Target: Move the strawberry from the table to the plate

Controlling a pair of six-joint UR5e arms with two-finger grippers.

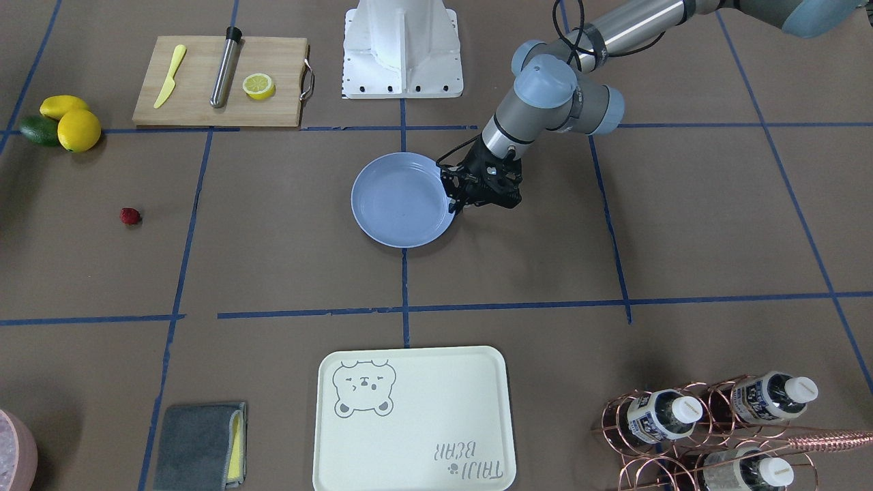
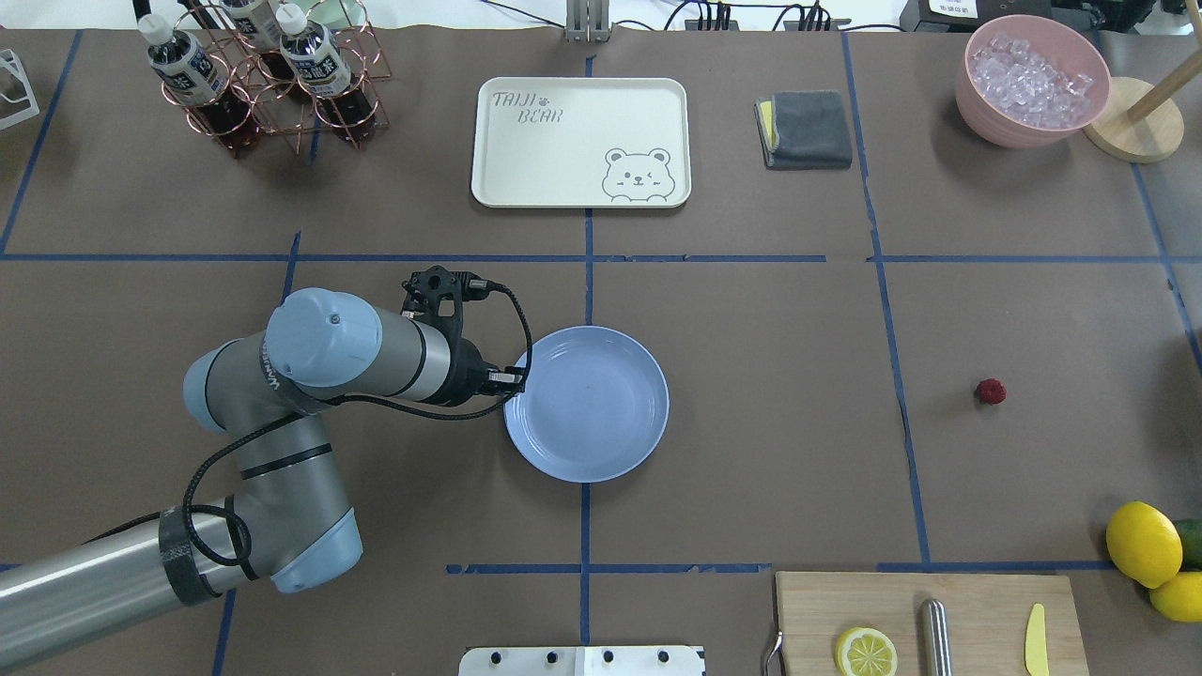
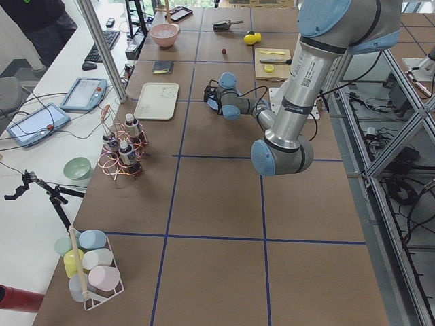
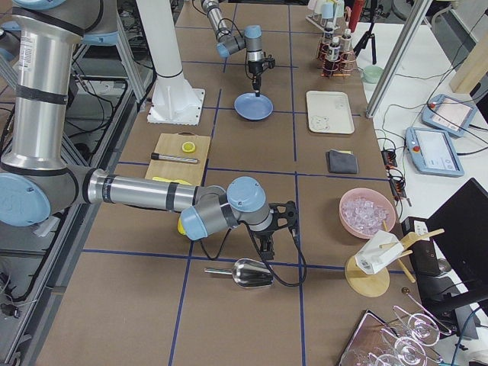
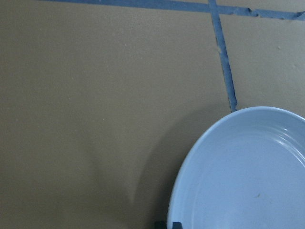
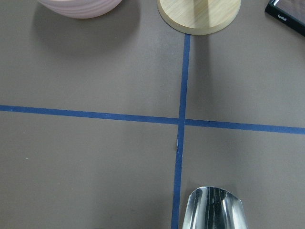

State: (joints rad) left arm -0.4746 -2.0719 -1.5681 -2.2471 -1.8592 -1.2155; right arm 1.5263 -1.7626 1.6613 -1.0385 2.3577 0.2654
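Note:
The strawberry, small and dark red, lies alone on the brown table, far to the robot's right of the plate. The light-blue plate sits mid-table with nothing in it. My left gripper is at the plate's left rim; in the left wrist view its two dark tips sit close together, one on each side of the rim. My right gripper shows in the exterior right view, near a metal scoop, far from the strawberry. I cannot tell whether it is open or shut.
A cutting board with a lemon half, a yellow knife and a metal rod lies at the near right. Lemons sit at the right edge. The bear tray, a bottle rack, a grey cloth and a pink ice bowl line the far side.

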